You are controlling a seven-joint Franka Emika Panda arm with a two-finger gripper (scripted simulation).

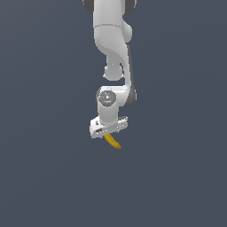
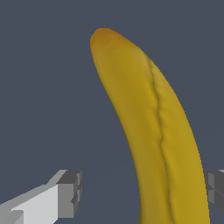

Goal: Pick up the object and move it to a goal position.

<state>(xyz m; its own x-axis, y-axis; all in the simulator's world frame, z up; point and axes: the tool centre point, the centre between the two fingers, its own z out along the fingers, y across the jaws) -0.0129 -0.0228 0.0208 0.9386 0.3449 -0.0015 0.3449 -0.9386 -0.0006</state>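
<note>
- banana (image 1: 113,141): long axis runs out from under the claw (image 1: 107,133), slanting down and toward the exterior view's right. Orange-brown end is the far, lower tip; the other end is hidden up inside the claw.
- Wrist view agrees: banana (image 2: 153,131) fills most of the shot, curved, orange-brown tip farthest from the camera, body widening toward the claw (image 2: 142,192). A dark crease runs lengthwise along the peel.
- Position vs claw: banana sits between the two fingers, stem-side part within the claw, rest sticking out beyond the fingertips.
- One finger pad (image 2: 70,192) shows a clear gap to the banana in the wrist view. The other pad (image 2: 215,190) sits just beside the peel at the frame edge; contact on that side can't be confirmed.
- Claw state: fingers spread wider than the banana at the visible level. Can't tell from these shots whether it's actually clamped on the fruit or just straddling it.
- Exterior view: arm (image 1: 113,40) comes straight down from above, wrist pointing down, claw body tilted slightly, banana poking out below it.
- Background is uniform dark grey-blue in both views; can't tell whether the banana rests on a table or is lifted off it.
- No containers visible in either view.
</note>
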